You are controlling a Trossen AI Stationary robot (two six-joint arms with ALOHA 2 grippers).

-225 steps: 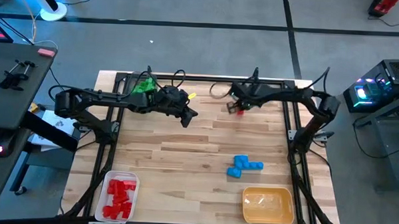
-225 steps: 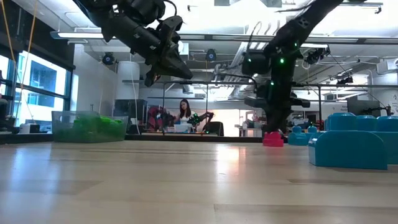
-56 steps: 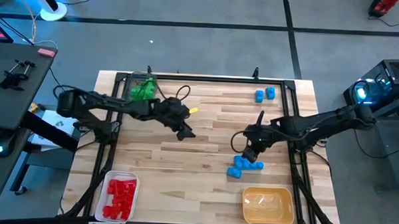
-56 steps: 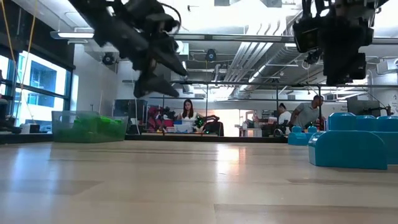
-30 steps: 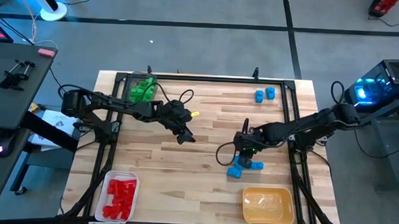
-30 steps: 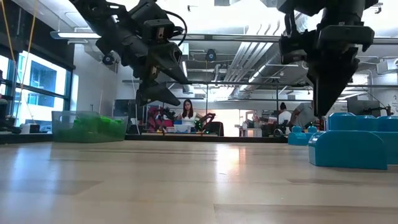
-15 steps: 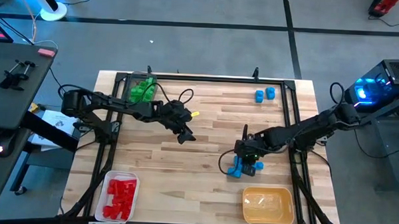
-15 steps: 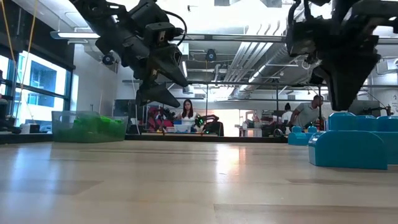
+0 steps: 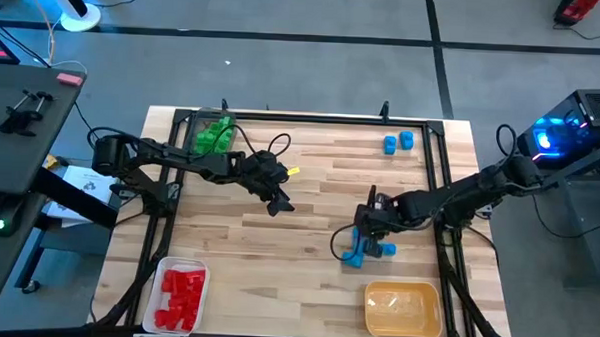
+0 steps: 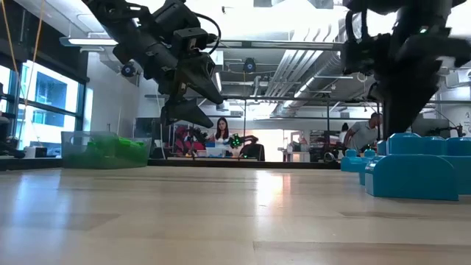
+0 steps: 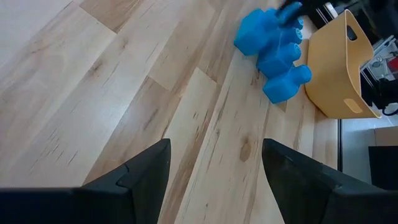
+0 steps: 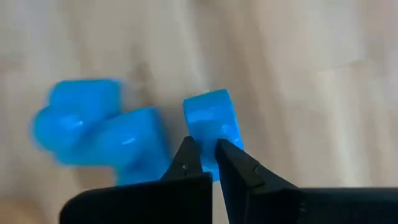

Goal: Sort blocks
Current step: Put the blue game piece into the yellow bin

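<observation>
**Right gripper down on the blue cluster, left arm parked mid-table**

High view: right gripper (image 9: 370,234) sits low over the blue blocks (image 9: 360,250), a joined cluster on the wooden table (image 9: 298,238), just above the yellow tray (image 9: 403,307) in the picture. Two loose blue bricks (image 9: 398,143) lie near the far right corner. Green blocks (image 9: 214,135) fill a tray at the far left corner; red blocks (image 9: 181,292) fill the white tray (image 9: 162,280) at the near left. Left gripper (image 9: 279,203) hovers over bare wood left of centre, well apart from every block.

Low view: left gripper (image 10: 193,99) hangs above the table, fingers spread, nothing between them. The right arm comes down behind the blue cluster (image 10: 412,173); its fingertips are hidden there. Green blocks (image 10: 110,151) sit in a clear tray at far left. People show in the room behind.

Left wrist view: own fingers (image 11: 146,167) wide apart, empty; blue cluster (image 11: 273,56) ahead, beside the yellow tray (image 11: 336,71).

Right wrist view: right gripper (image 12: 208,158) fingertips almost together, pinching the near edge of one blue brick (image 12: 210,121). The rest of the cluster (image 12: 99,130) lies just beside it.
</observation>
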